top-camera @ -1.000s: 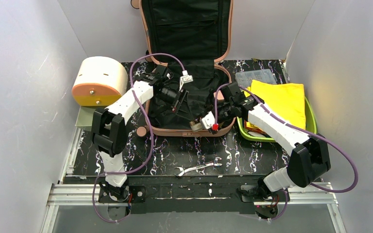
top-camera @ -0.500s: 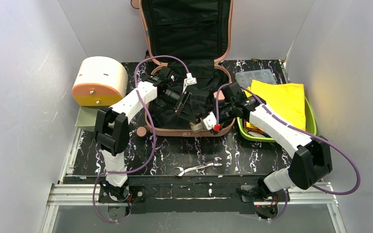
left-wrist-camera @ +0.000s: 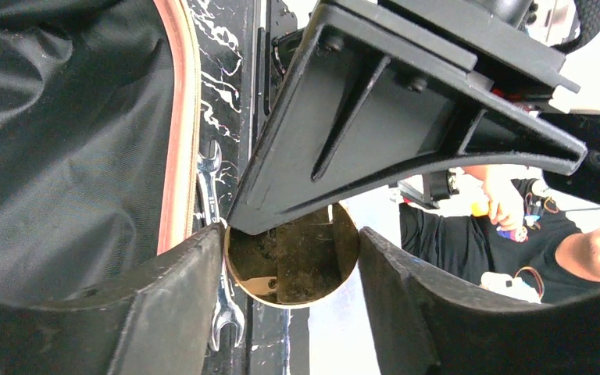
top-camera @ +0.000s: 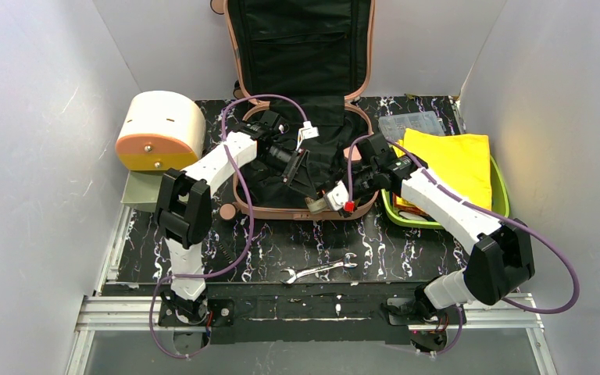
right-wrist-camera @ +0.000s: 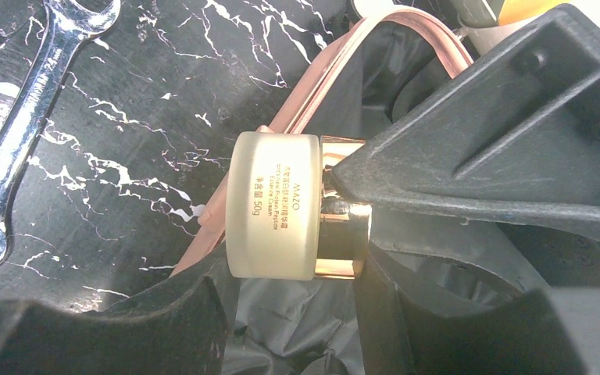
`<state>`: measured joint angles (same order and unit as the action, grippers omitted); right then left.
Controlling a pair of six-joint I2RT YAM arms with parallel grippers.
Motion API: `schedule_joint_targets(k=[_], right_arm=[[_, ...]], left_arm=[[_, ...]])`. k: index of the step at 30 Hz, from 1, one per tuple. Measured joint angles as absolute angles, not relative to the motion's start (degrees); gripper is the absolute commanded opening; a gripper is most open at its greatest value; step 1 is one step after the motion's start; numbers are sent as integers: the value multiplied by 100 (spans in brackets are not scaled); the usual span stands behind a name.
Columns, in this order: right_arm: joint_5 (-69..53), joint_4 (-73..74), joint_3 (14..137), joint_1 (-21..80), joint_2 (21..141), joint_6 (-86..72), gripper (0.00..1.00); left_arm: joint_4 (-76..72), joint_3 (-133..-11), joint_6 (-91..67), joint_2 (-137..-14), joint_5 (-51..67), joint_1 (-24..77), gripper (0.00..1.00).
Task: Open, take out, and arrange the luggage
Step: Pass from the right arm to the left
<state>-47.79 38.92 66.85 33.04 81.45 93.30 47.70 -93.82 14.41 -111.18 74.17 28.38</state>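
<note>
The luggage, a salmon-pink suitcase, lies open with its black-lined lid upright against the back wall. Over its front rim hangs a frosted cream jar with a gold lid. My right gripper is shut on the jar, one finger at its base and one against the lid's face. My left gripper reaches in from the left across the lining. Its two fingers sit on opposite sides of the round gold lid, touching its rim. From above, the two grippers meet at the jar.
A steel wrench lies on the black marbled table in front of the suitcase. A round cream-and-orange box stands at the left. At the right, a lime-green tray holds a yellow cloth, with a clear packet behind it.
My left gripper moved right and forward to the jar, and its jaws narrowed from wide open onto the gold lid. The right arm and the jar stayed put.
</note>
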Motion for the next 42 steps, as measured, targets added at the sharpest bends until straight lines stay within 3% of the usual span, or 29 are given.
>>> schedule_joint_targets(k=[6, 8, 11, 13, 14, 18, 26, 36, 42], right_arm=[[-4779, 3911, 6685, 3304, 8145, 9345, 48], [-4781, 3909, 6685, 3304, 8145, 9349, 53], [-4781, 3909, 6685, 3304, 8145, 9345, 72], [-4801, 3876, 6681, 3304, 8145, 9330, 96], [-4814, 3839, 6674, 3304, 8143, 9308, 98], [-4816, 3557, 6628, 3304, 8123, 9043, 99], [-4737, 3210, 6578, 3212, 7988, 8493, 98], [-4333, 2943, 6493, 3037, 7513, 7926, 99], [-4005, 2685, 6163, 3009, 7310, 7651, 98]], left_arm=[[4851, -9393, 1516, -11124, 7441, 2849, 31], [4862, -9395, 1538, -11124, 7443, 2849, 22], [4895, -9408, 1553, -11131, 7439, 2851, 12], [4910, -9426, 1573, -11133, 7430, 2856, 8], [4921, -9430, 1586, -11133, 7415, 2862, 5], [4969, -9459, 1603, -11135, 7314, 2891, 0], [4980, -9564, 1610, -11135, 7048, 2740, 0], [4976, -9557, 1570, -10914, 6403, 1782, 0], [4925, -9273, 1494, -10136, 5728, 1247, 0]])
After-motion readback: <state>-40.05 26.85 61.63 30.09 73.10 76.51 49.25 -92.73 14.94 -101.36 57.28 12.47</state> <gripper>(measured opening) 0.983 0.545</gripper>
